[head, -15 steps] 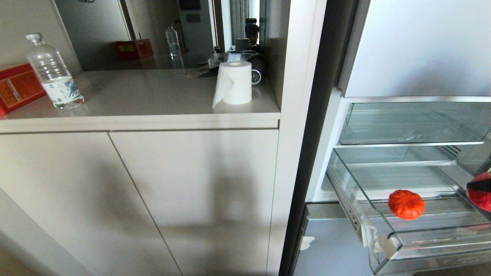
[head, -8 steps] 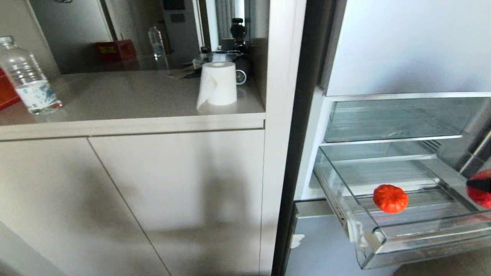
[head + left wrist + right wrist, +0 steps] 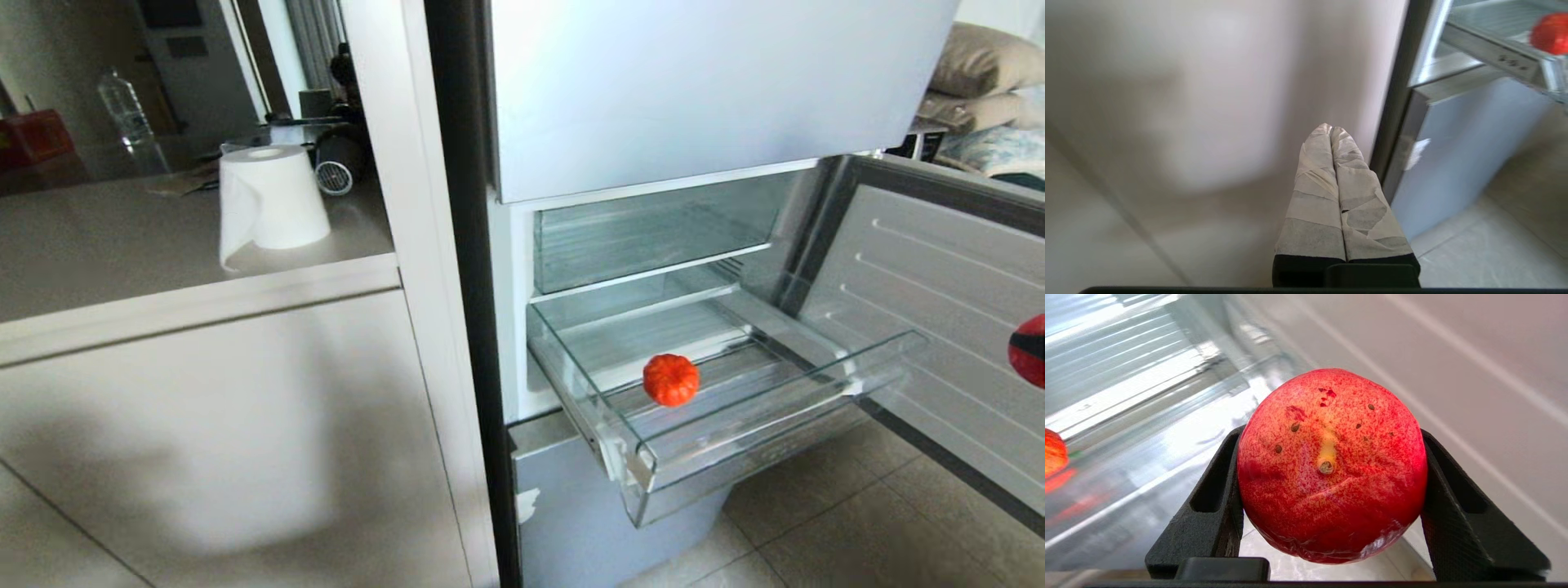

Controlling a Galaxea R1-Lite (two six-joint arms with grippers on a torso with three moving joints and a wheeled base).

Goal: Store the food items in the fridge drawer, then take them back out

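Swinging right, the head camera now puts the fridge in the middle of the picture and pushes the counter off to the left; of the things themselves, only the held fruit has shifted, to the right. Down in the fridge drawer, pulled out and clear-walled, sits the orange-red ribbed ball on the ribbed floor, toward the drawer's left half. Well to its right, at the picture's edge in front of the open fridge door, the right gripper has its black jaws clamped on a second piece of food, a red speckled pomegranate, held clear of the drawer. The left gripper hangs low beside the cabinet front, taped fingers pressed together on nothing. Above the drawer, another clear bin sits under a silver-blue panel. On the beige counter to the left stands a roll of white paper, with a water bottle mirrored in the panel behind; no writing can be read. Pale tiled floor lies below.
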